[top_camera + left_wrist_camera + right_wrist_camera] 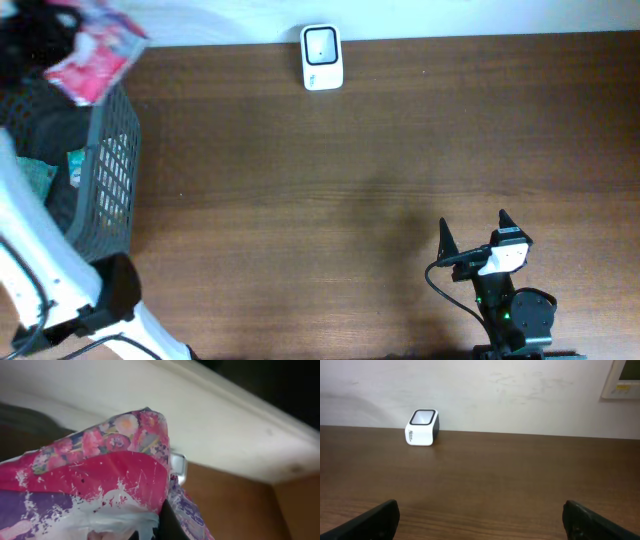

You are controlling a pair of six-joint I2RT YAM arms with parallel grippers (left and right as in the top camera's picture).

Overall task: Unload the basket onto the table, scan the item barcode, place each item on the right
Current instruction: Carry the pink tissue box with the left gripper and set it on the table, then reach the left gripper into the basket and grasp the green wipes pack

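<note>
Two arms overhead: my left gripper (55,40) clamps the pink packet (95,52) above the basket (115,170); my right gripper (473,220) gapes wide, well apart from the scanner (322,57). Left wrist: the packet fills the lower left of my view. Right wrist: the scanner stands by the wall (520,395), fingers (372,520) spread.

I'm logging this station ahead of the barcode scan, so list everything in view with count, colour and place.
scanner: 1, white with a dark window, far edge of the table, near centre
basket: 1, grey mesh, left end of the table
packet: 1, pink floral, held above the basket's far end
teal item: at least 1, teal, inside the basket, partly hidden
table: 1, dark brown wood
wall panel: 1, off-white, on the wall behind the table
left end effector: 1, black, shut on the packet
right end effector: 1, black, open and empty, near edge at right
</note>
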